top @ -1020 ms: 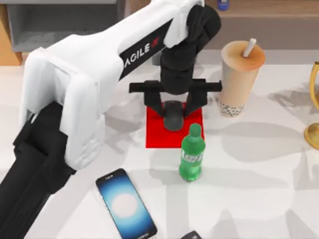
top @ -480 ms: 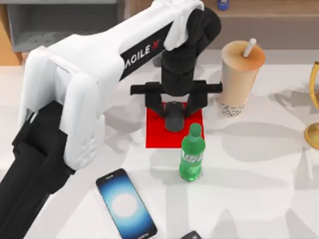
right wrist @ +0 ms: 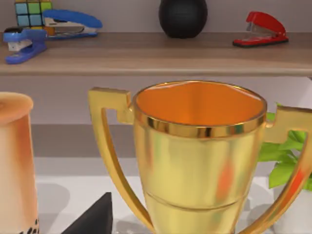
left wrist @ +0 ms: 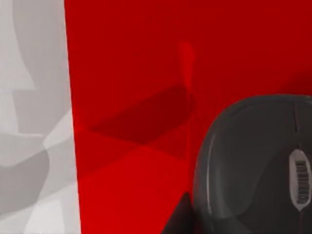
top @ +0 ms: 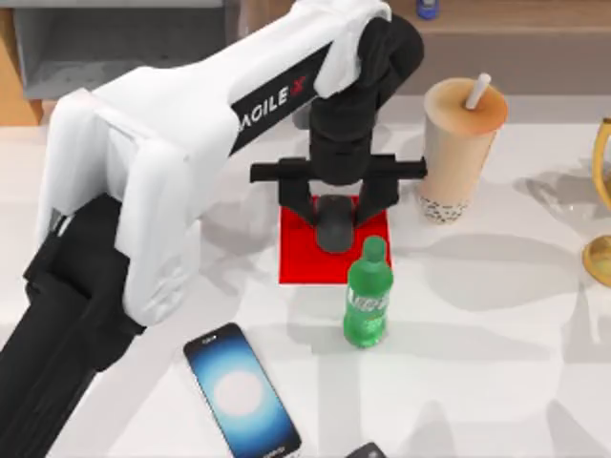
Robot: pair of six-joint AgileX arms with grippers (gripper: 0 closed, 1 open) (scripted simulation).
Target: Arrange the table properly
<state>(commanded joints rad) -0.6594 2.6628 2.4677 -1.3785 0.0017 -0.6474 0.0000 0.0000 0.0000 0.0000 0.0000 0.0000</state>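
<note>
The white table (top: 496, 334) carries a small red mat (top: 296, 258) near its middle. A dark grey mouse (top: 334, 227) lies on the mat's far part. My left gripper (top: 337, 205) hangs right over the mouse, closed on it, one finger against each side. In the left wrist view the mouse (left wrist: 253, 165) lies on the mat (left wrist: 131, 97), with bare table (left wrist: 29, 122) beside it. My right arm is parked off the table's right side, its wrist camera facing a gold trophy (right wrist: 200, 161).
A green bottle (top: 368, 296) stands at the mat's near right corner. A phone (top: 239, 391) lies near the front, and a milk tea cup (top: 458, 143) stands right of the gripper. The trophy (top: 600, 248) is at the right edge. A wooden shelf (top: 115, 48) runs along the back.
Almost nothing: the left gripper has shifted very slightly over the mouse, which stays on the mat.
</note>
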